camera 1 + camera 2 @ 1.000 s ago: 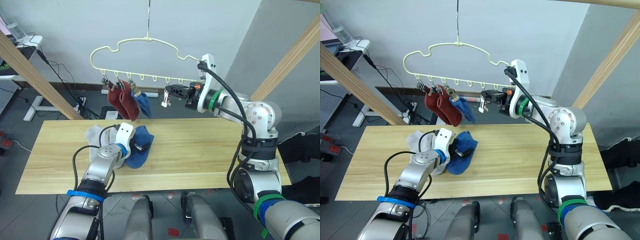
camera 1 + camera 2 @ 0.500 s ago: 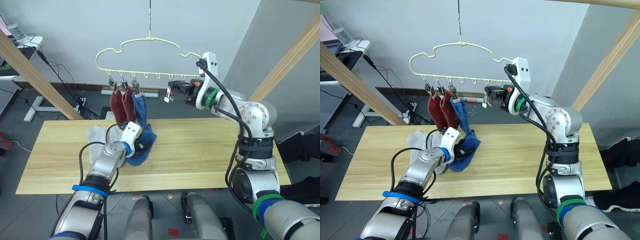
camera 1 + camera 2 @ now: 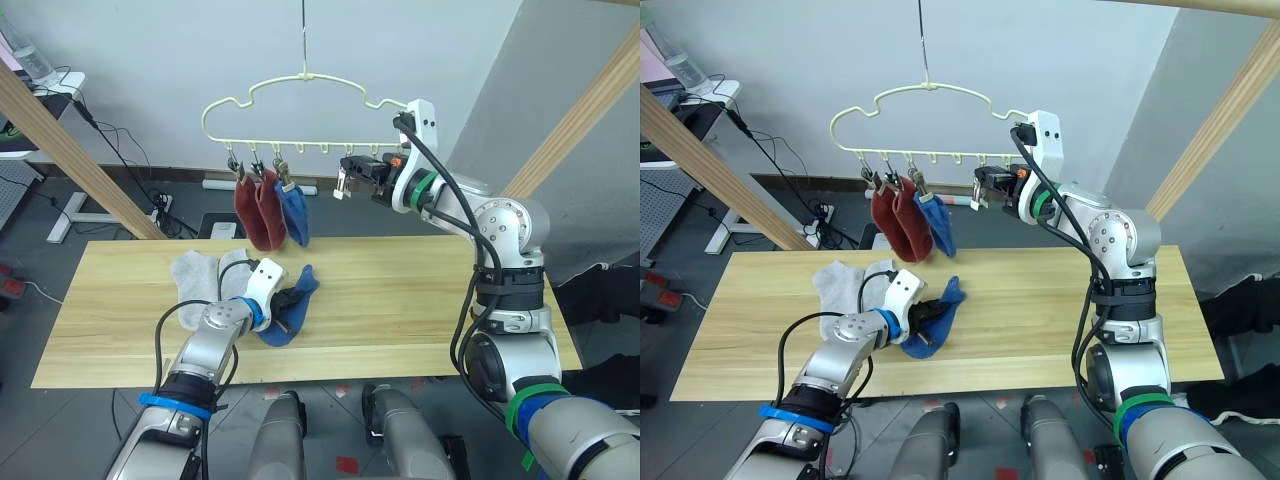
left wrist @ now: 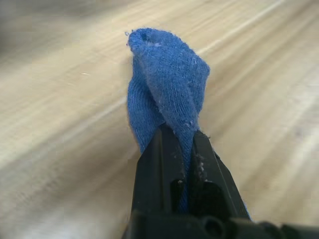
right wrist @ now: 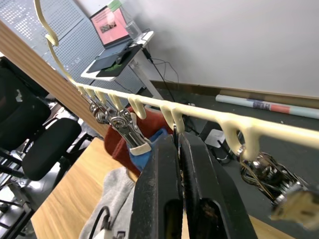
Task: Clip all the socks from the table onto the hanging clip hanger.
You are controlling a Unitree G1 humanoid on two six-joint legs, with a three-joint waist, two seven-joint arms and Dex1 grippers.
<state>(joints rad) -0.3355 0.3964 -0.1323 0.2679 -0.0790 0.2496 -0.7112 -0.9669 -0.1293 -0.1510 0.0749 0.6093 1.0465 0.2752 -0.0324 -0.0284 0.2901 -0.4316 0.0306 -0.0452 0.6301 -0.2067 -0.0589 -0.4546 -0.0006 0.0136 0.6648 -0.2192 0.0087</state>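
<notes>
Blue sock [image 4: 167,94] pinched tight between the black fingers of the left gripper [image 4: 180,149], its free end draped on the table [image 3: 400,300]. Just beside it lie two grey socks [image 3: 200,275]. Up top, the right gripper [image 5: 178,149] is closed on a silver clip [image 3: 342,184] of the clip hanger [image 3: 300,100], where two red socks [image 3: 257,208] and another blue one [image 3: 293,214] hang.

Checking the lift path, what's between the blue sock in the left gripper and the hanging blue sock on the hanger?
Bare table and open air in the left eye view: the held blue sock sits below the clipped one.
</notes>
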